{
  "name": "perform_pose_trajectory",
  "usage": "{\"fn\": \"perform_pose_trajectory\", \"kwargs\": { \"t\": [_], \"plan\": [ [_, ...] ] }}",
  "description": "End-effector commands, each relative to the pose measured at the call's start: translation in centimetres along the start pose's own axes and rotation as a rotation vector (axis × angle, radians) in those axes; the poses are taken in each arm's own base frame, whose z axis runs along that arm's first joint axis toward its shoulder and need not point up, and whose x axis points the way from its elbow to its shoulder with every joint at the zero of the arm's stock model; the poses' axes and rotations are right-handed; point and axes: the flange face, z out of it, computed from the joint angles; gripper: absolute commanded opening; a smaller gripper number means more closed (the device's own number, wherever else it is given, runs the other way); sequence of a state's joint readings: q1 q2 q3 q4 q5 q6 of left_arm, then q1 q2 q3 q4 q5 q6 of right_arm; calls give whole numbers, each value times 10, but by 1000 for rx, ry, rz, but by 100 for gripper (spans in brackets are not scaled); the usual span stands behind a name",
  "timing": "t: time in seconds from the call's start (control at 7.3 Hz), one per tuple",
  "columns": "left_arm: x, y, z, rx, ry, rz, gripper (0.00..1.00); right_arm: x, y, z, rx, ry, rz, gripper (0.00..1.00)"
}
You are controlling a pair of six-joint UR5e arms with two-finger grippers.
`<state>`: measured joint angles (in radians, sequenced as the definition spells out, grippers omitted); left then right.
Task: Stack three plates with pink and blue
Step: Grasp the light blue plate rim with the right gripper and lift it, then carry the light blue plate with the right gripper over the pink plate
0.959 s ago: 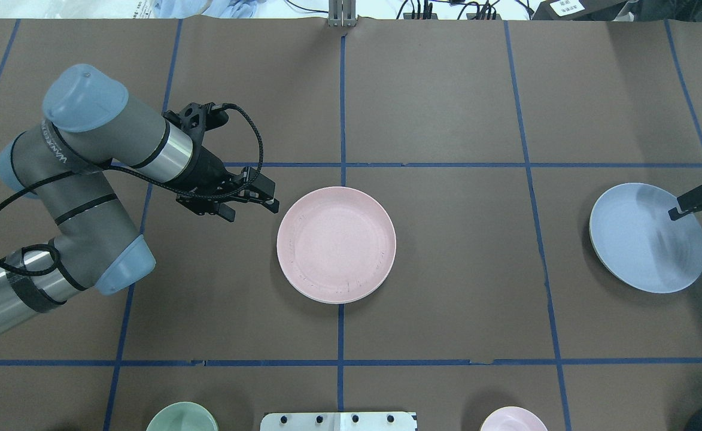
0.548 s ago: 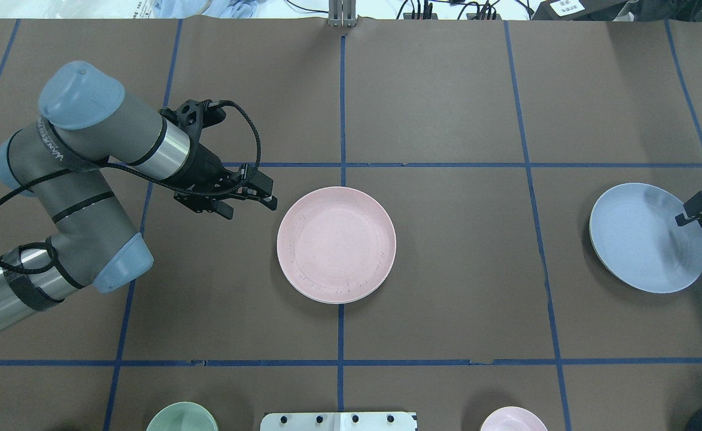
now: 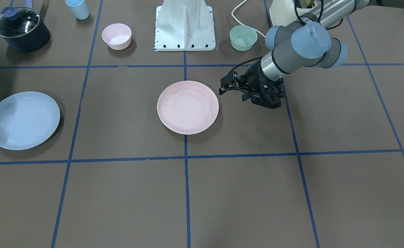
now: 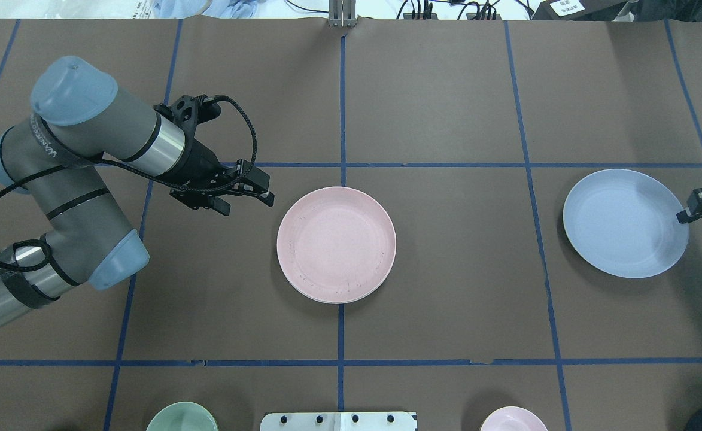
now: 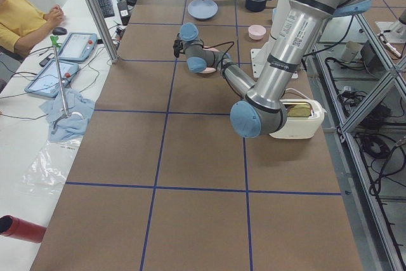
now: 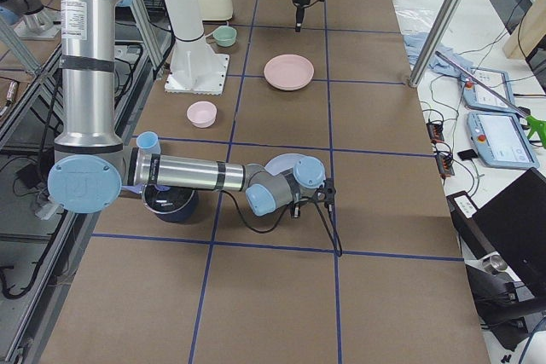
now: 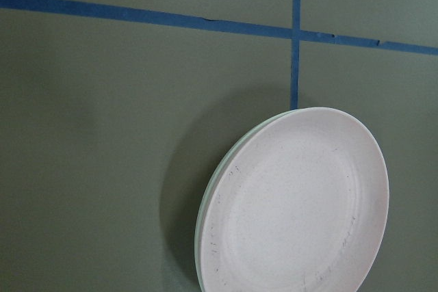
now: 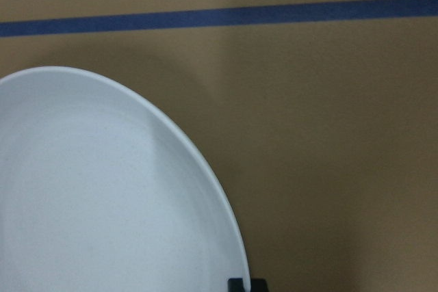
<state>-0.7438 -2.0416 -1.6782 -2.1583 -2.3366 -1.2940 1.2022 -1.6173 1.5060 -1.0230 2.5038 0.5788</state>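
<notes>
Our left arm (image 4: 105, 129) is grey tubing with pale blue caps on its joints, white lettering on one link and a polished silver collar. A black braided cable (image 4: 253, 134) loops to our black left gripper (image 4: 248, 203). Our white base (image 3: 185, 24) carries dark bolts; far from it, our right gripper (image 4: 686, 215) is black too.

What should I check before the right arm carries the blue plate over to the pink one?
1. Right gripper on the blue plate rim: ok.
2. Firmness of that grip: cannot tell; only a fingertip shows.
3. Pink plate seated on the pale green plate: ok, rims line up.
4. Left gripper clear of the stack: ok, open, beside it, not touching.
5. Path between the plates: ok, nothing stands there.
</notes>
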Motion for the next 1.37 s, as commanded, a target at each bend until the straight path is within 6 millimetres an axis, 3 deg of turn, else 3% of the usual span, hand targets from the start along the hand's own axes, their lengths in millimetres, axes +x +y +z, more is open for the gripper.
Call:
{"fn": "perform_pose_trajectory", "kwargs": {
  "t": [0.0,0.14,0.27,0.41,0.55,0.68,0.82,0.96,1.23],
  "plan": [
    [-19,12,-17,8,-3,1,100,-86,-24,-40,63,-87,82,0],
    [-37,9,-33,29,-11,-10,100,-142,-46,-48,74,-129,124,0],
    [-52,5,-41,44,-23,-12,100,-226,-56,-35,42,-171,146,0],
    [-66,2,-47,52,-38,6,100,-325,-59,-17,33,-206,184,0],
    [-72,0,-50,58,-44,8,100,-416,-34,20,37,-219,226,0],
    [-73,-2,-53,62,-44,7,100,-483,5,56,79,-229,228,0],
    [-73,-2,-53,64,-46,5,100,-521,28,73,72,-248,228,0],
    [-73,-1,-52,62,-45,7,100,-534,42,87,81,-243,228,0],
    [-72,-1,-52,63,-44,7,100,-534,50,97,79,-233,226,0]
  ]
}}
